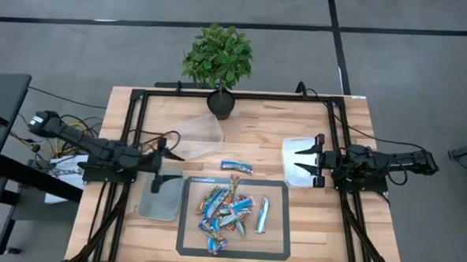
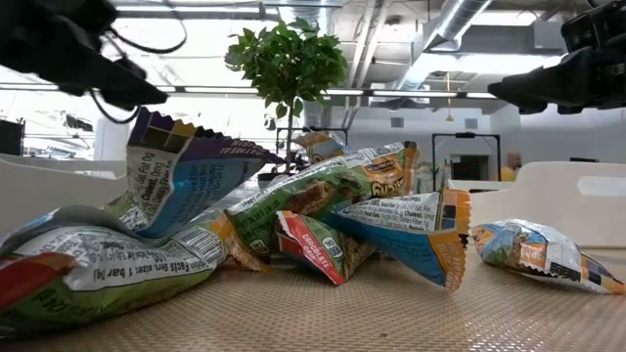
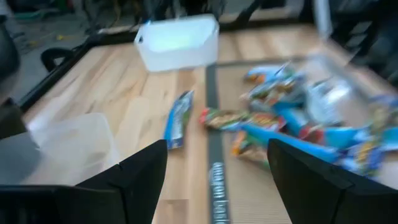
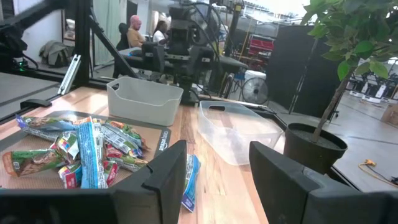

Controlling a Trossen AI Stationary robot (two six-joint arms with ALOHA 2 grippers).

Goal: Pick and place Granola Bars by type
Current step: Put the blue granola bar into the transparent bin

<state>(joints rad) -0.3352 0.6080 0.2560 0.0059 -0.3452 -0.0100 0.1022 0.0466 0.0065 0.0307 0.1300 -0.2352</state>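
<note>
Legible print confined to low view. "CHOCOLATE" on red-white wrapper at pile centre. Part of "Facts" from a nutrition panel on green wrapper at left foreground. Remaining wrapper lettering and mat-edge print not readable.

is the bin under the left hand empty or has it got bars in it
Empty. In the high view the clear bin below the left hand holds no bars; the granola bars are piled on the mat.

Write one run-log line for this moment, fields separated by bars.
left claw: open, empty, above bin | right claw: open, empty, above bin | granola bars: piled on mat | one blue bar: off mat
</note>
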